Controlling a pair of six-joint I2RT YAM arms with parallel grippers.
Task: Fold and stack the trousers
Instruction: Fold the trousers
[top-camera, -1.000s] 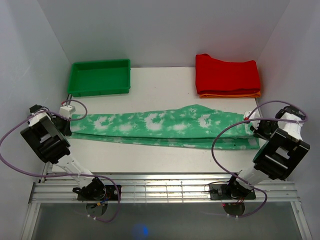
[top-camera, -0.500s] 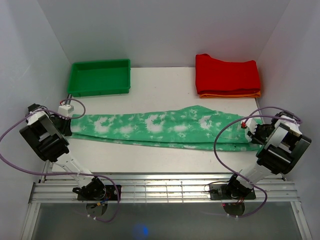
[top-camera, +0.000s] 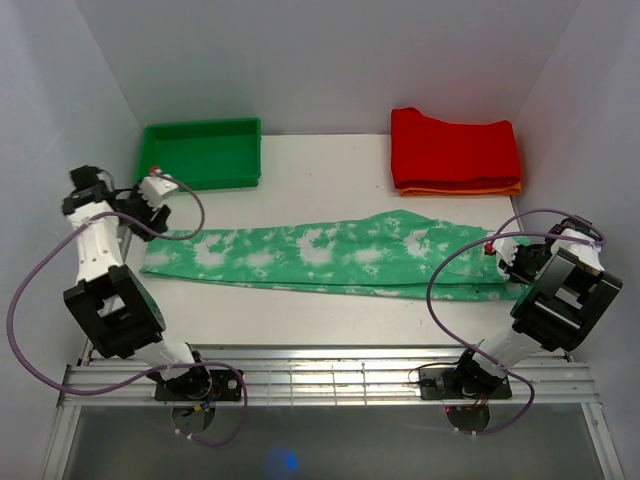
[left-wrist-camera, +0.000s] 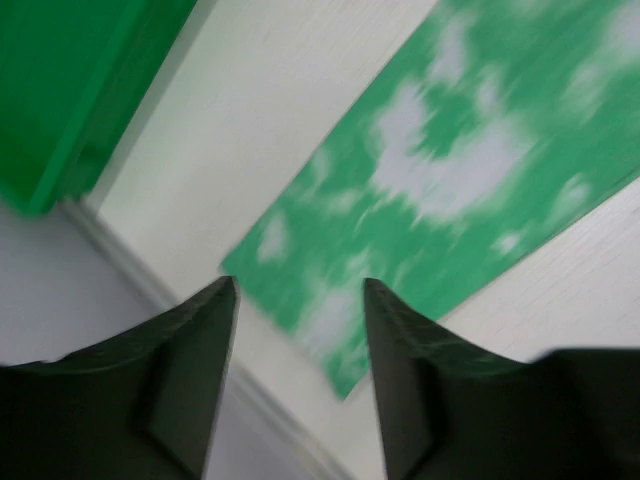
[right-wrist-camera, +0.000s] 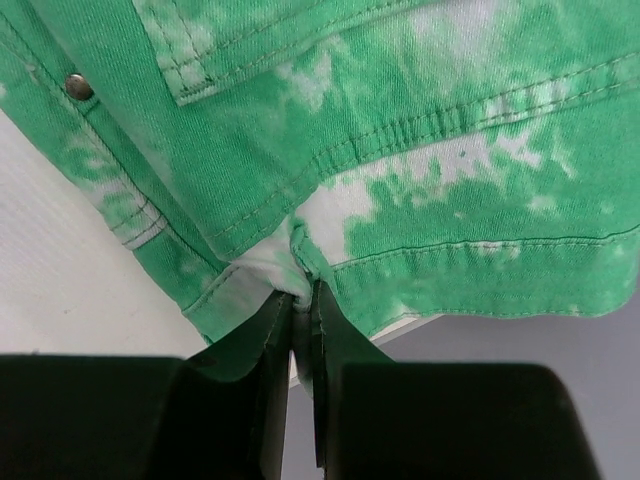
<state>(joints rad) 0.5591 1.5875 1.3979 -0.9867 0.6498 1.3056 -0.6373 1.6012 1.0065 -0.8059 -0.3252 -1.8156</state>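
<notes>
The trousers (top-camera: 320, 255), mint green with white blotches, lie folded lengthwise across the table from left to right. Their leg ends (left-wrist-camera: 420, 190) show blurred in the left wrist view. My left gripper (top-camera: 152, 190) hangs open above the table near the leg ends, and nothing sits between its fingers (left-wrist-camera: 205, 340). My right gripper (top-camera: 503, 252) is shut on the waistband edge (right-wrist-camera: 300, 255) at the right end of the trousers. A metal button (right-wrist-camera: 78, 87) and pocket seams show in the right wrist view.
A green tray (top-camera: 200, 155) stands at the back left, close to my left gripper. A folded red garment (top-camera: 455, 148) lies on an orange one (top-camera: 460, 188) at the back right. White walls close in on both sides.
My left gripper has let go of the leg ends, opened, and lifted back toward the green tray. The leg ends now lie flat on the table. The right gripper keeps its hold.
</notes>
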